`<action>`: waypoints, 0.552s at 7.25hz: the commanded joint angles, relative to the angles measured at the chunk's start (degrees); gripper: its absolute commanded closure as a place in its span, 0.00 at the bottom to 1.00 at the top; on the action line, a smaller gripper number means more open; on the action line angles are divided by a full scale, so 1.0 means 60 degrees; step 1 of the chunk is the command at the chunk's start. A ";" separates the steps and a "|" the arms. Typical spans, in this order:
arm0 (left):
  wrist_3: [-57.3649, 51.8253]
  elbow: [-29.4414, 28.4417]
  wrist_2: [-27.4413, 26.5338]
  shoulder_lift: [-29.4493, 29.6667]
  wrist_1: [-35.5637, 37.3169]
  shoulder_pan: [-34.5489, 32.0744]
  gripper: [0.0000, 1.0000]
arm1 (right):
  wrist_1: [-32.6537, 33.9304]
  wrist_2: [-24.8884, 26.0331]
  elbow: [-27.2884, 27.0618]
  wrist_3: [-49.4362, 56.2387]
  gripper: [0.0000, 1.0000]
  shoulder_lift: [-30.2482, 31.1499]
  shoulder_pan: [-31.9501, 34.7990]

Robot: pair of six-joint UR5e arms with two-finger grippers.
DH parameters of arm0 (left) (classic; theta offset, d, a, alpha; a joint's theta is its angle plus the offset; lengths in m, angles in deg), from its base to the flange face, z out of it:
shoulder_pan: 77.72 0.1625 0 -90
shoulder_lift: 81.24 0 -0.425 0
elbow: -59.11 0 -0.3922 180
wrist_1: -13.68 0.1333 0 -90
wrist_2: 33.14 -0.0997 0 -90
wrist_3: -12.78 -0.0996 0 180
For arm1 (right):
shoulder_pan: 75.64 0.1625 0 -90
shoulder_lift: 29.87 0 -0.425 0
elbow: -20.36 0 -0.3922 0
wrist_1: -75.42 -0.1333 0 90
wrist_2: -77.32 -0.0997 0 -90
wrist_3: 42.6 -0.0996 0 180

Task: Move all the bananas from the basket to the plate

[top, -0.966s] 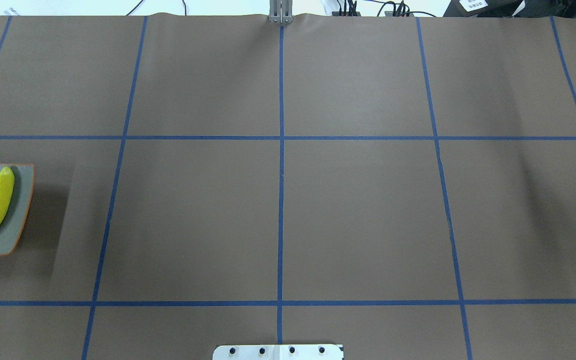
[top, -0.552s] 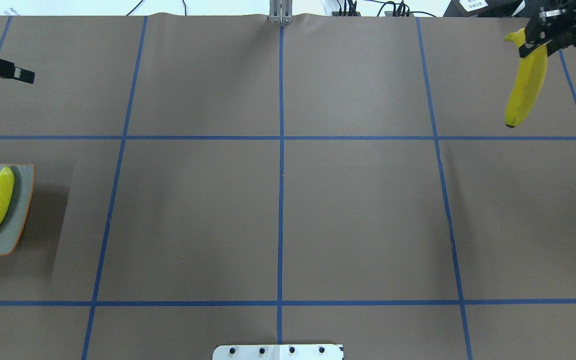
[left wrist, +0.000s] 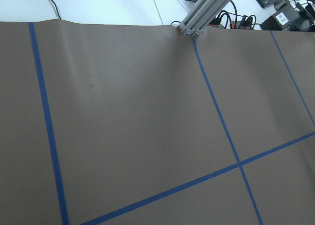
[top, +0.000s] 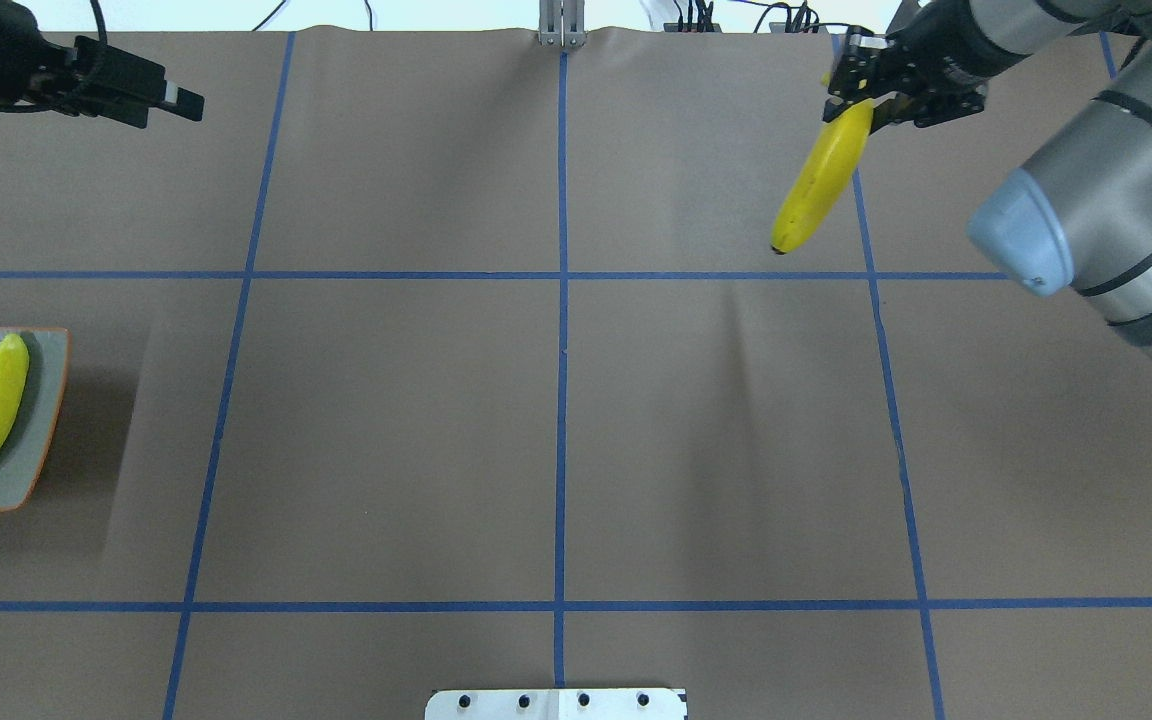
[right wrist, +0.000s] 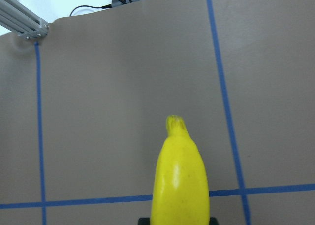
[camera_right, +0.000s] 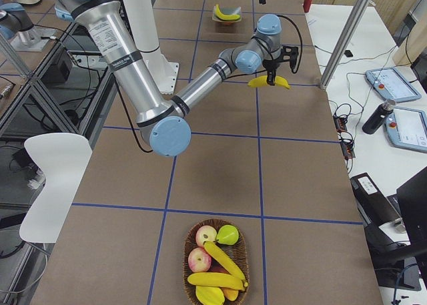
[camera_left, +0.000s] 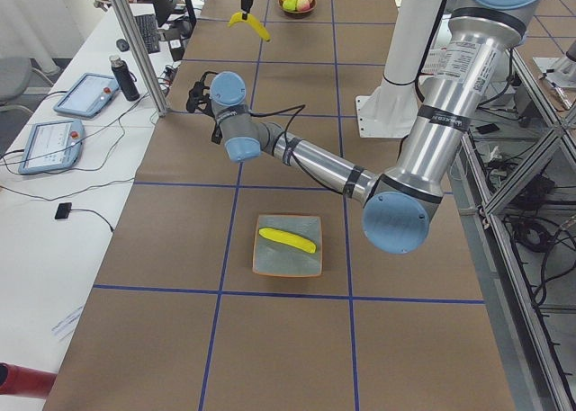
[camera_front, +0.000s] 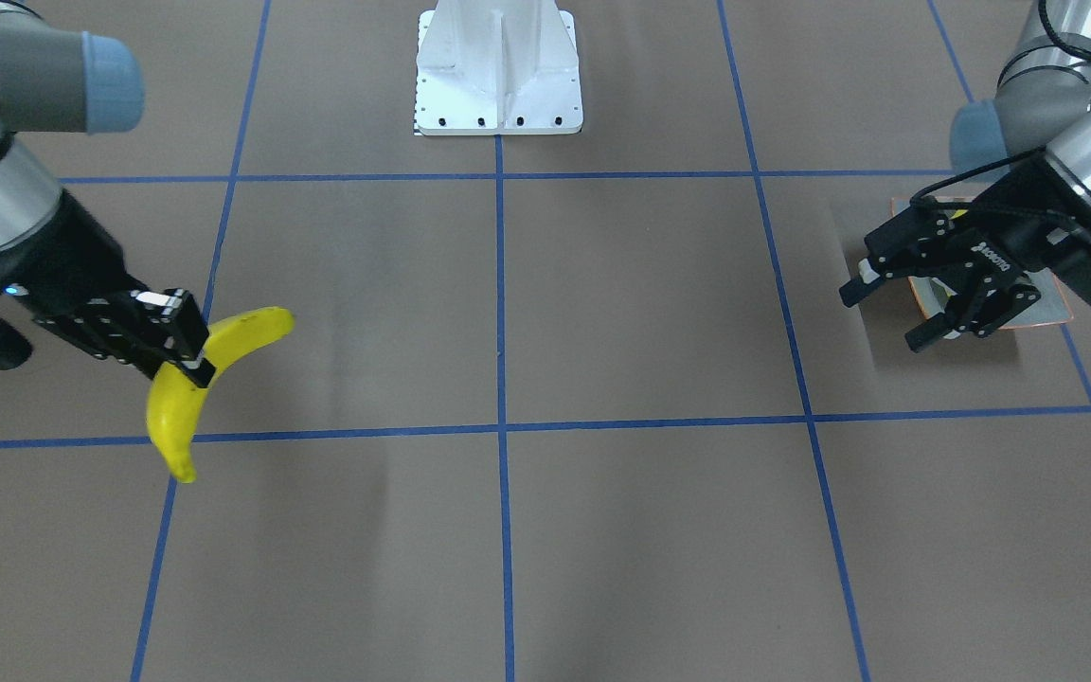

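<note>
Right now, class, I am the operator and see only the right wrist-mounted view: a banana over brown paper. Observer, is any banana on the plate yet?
Observer: Yes. In the exterior left view, one banana lies on the plate.
Operator: What is the left gripper doing?
Observer: The left gripper is open and empty, in the air and away from the plate.
Operator: What is in the basket?
Observer: The basket holds at least two bananas among other fruit.
</note>
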 commanded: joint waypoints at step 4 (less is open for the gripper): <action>0.0342 0.0106 -0.0018 0.1125 -0.0953 0.1614 0.00 | -0.1339 0.1018 0.0306 -0.3272 1.00 -0.1523 -0.1660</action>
